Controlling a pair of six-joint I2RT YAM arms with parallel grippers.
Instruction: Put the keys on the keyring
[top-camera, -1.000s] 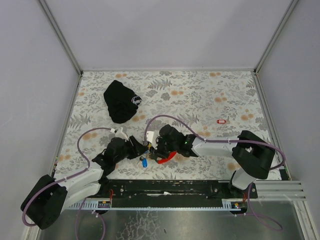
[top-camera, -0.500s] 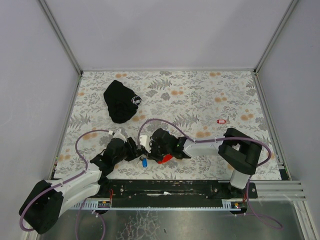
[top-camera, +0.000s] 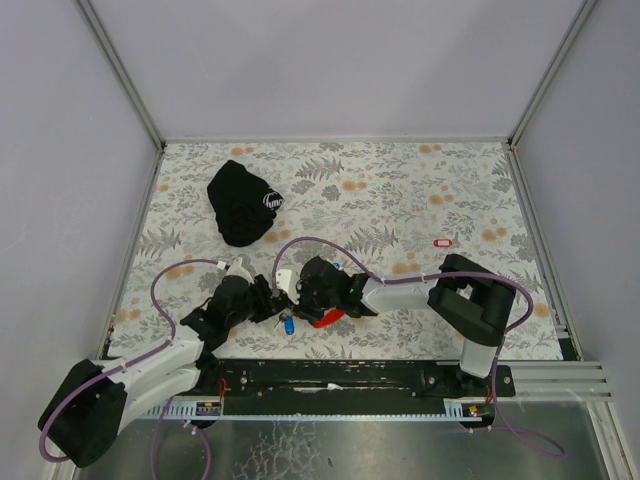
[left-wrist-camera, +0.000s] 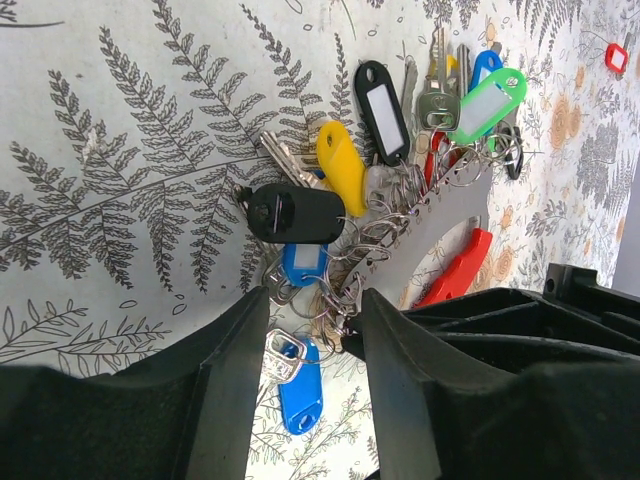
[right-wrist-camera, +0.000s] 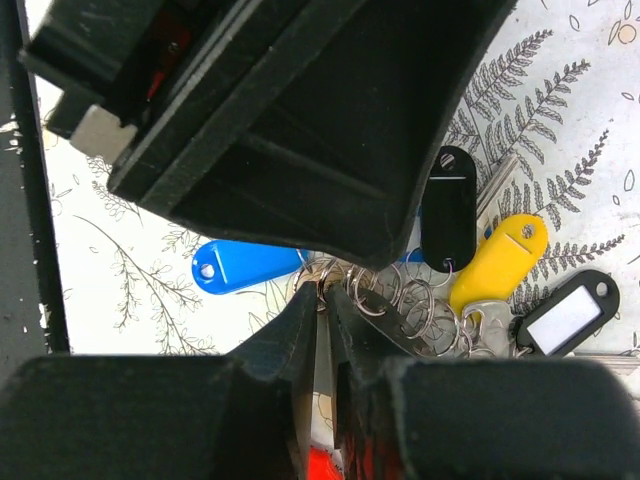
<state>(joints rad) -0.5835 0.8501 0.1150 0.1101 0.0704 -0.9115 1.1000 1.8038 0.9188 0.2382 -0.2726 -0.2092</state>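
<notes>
1. Table cover (top-camera: 400, 190): pale cloth printed with grey ferns and orange blossoms.
2. Keys (left-wrist-camera: 345, 205): one bunch lying on the cloth near the front edge, left of centre, between the two grippers. The blades and tags fan out from a tangle of split rings.
3. Tags on the bunch: solid black (left-wrist-camera: 297, 213), yellow (left-wrist-camera: 343, 170), black-framed with a white label (left-wrist-camera: 380, 103), green with a white label (left-wrist-camera: 488, 103), a small blue one (left-wrist-camera: 302, 262), and a larger blue one (left-wrist-camera: 300, 400) on the near side.
4. Keyring (left-wrist-camera: 330, 302): the knot of silver rings at the heart of the bunch.
5. Left gripper (top-camera: 272, 300): low over the bunch. Its fingers (left-wrist-camera: 232, 380) stand about half apart, and the keyring lies loose in the gap between them, not gripped.
6. Right gripper (right-wrist-camera: 322, 300): facing the left gripper and almost touching it. Its fingers (right-wrist-camera: 290, 350) are drawn nearly together, pinching at a split ring right at the edge of the tangle.
7. Loose red tag (top-camera: 443, 242): alone on the cloth, well off to the right of the bunch.
8. Black cloth pouch (top-camera: 243, 203): crumpled, with a white logo, at the far left and well apart from the keys.
</notes>
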